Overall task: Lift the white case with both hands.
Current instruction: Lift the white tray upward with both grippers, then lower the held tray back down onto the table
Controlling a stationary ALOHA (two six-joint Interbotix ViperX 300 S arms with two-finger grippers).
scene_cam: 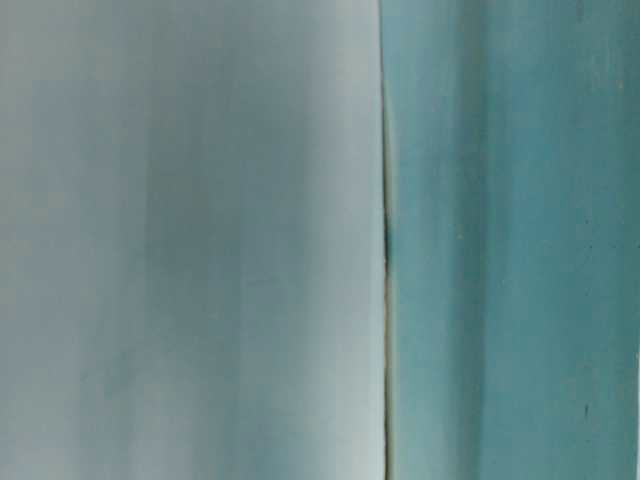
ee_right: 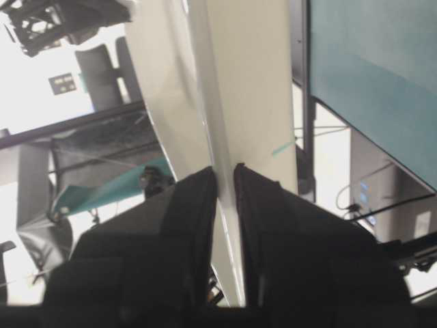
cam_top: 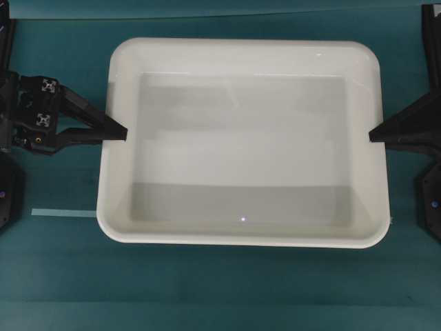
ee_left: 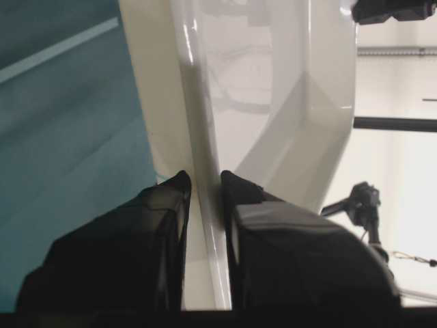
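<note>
Filling most of the overhead view, the white case (cam_top: 244, 141) hangs over a teal table (cam_top: 207, 289), its long sides running left to right and its glossy floor catching a small point of light near the front wall. On the left, the left gripper (cam_top: 118, 132) reaches in from the table's edge, its black wedge fingers closed on the case's left rim about halfway along that side. The left wrist camera shows one finger (ee_left: 167, 205) outside the rim and one inside, the thin white lip pinched between them. A pale strip of tape (cam_top: 63, 213) lies on the table just beside the case's front-left corner. On the right, the right gripper (cam_top: 377, 134) meets the opposite rim at much the same level, its fingers (ee_right: 198, 198) likewise clamped on either side of the lip. At table level, only a blurred white surface (scene_cam: 190, 240) shows beside teal; little else can be made out there.
</note>
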